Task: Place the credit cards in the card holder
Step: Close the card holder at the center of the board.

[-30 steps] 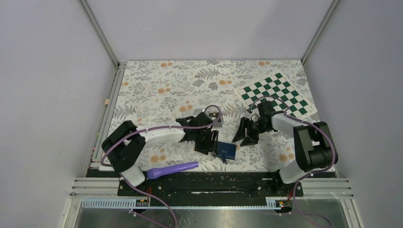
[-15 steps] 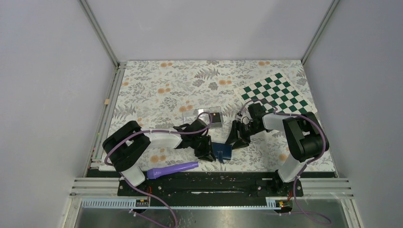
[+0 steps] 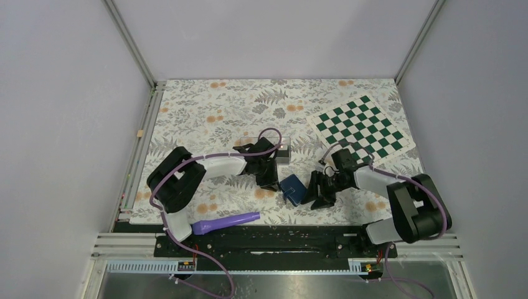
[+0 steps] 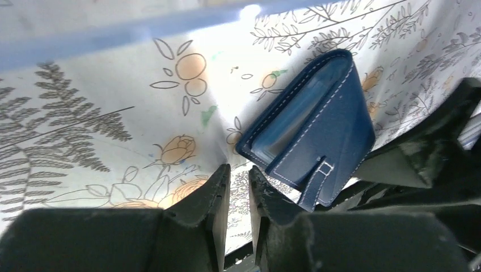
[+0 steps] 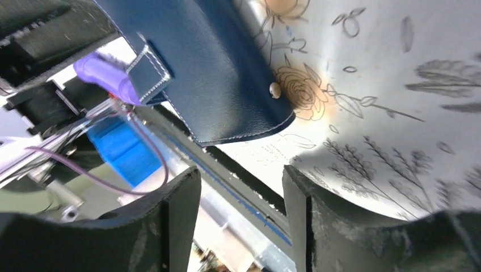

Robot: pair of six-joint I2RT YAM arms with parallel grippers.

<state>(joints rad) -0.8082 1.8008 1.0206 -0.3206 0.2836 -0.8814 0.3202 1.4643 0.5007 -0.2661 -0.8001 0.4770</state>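
Left gripper (image 4: 239,195): I read the fingers as drawn almost together, with only a thin slit between them and nothing in it. It sits low over the floral cloth (image 3: 212,118), just left of the wallet.
Right gripper (image 5: 241,198): I see the fingers well apart with nothing between them. It sits just right of the wallet; I cannot tell whether it touches.
Wallet (image 3: 291,188): it lies folded on the cloth between the two grippers, near the front edge.
Tab (image 4: 316,180): it hangs loose over the wallet's edge.
Snap stud (image 5: 275,89): bare, not covered by the tab.
Cards: I cannot make out any in these views.
Clear box (image 3: 281,153): on the cloth just behind the left gripper.
Purple tool (image 3: 227,221): at the front edge of the cloth.
Checkerboard (image 3: 364,126): far right of the cloth.
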